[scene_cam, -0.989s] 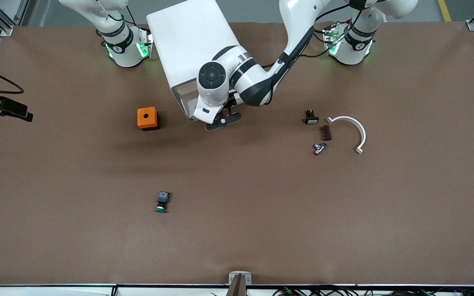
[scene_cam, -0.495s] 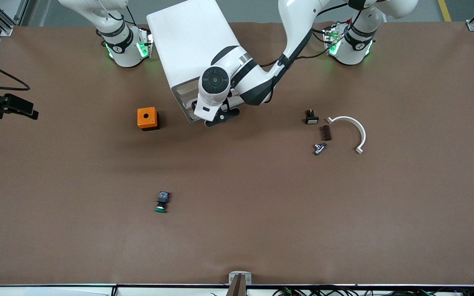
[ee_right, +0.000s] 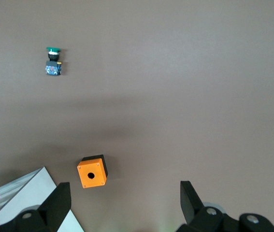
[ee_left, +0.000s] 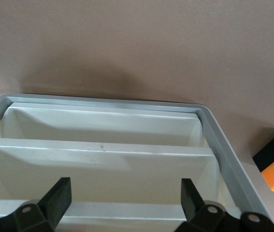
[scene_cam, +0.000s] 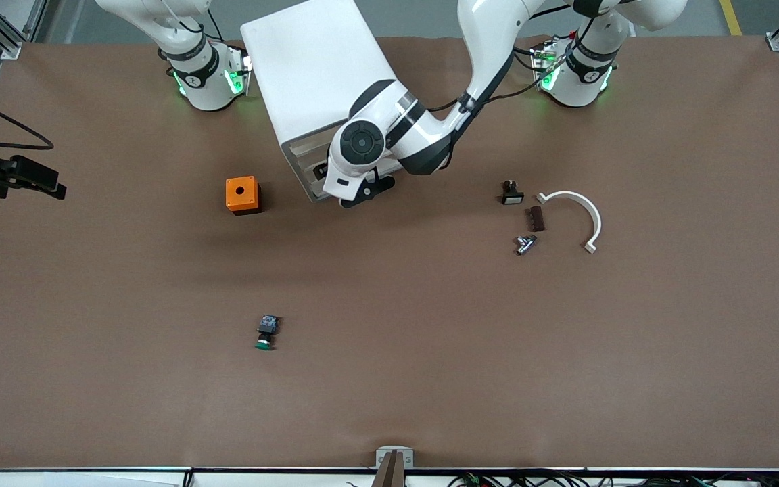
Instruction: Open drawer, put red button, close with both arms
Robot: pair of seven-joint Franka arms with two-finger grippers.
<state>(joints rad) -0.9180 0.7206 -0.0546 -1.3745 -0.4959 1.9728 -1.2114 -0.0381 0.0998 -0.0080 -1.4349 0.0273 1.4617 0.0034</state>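
- Brown matting covers the whole table (scene_cam: 430, 379); nearest the front camera lies the green-capped button (scene_cam: 266, 333), alone on the mat and not the task's piece.
- Farther up, toward the left arm's end of the table, sit a small black-and-white part (scene_cam: 512, 193), a dark brown block (scene_cam: 535, 218), a metal fitting (scene_cam: 525, 243) and a white curved bracket (scene_cam: 579, 213). An orange box (scene_cam: 242, 195) stands beside the cabinet (scene_cam: 315, 74).
- No red-capped button shows in any view; I judge it already lies in a drawer, hidden.
- Left gripper (ee_left: 124, 203) hangs at the cabinet's front with fingers spread, pinching nothing, facing the drawer (ee_left: 103, 150) and its pale front edges.
- Right gripper (ee_right: 124, 203) waits high over the orange box, fingers spread and empty.
- Judged progress: late; the drawers already sit shut in the cabinet.
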